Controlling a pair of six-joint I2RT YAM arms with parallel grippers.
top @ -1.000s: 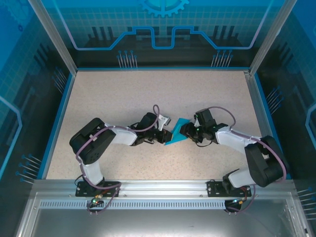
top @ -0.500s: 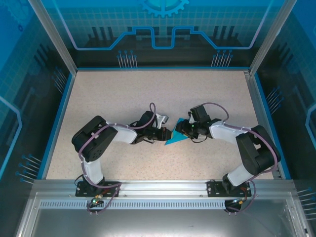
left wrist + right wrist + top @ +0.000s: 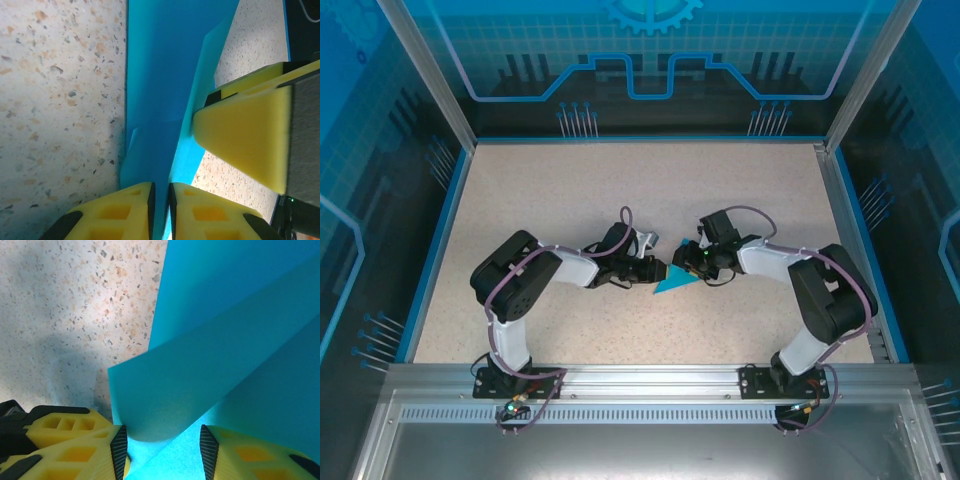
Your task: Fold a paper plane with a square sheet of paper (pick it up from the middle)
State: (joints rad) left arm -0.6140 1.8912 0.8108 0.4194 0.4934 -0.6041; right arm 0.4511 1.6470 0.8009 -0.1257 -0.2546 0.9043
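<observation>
Was only partway there I'd say: the left gripper (image 3: 160,192) had its jaws pinched on a crease of the square sheet of paper (image 3: 155,75), the right gripper (image 3: 162,435) had its jaws spread around a curled-over flap, and the sheet sat mid-worktop (image 3: 570,190) as a rough triangle, no dart yet.

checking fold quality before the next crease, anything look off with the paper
The paper has a flap bowed up in a loose curl between the right fingers, not creased flat. Near the left fingers its edge shows a small crumple.
</observation>
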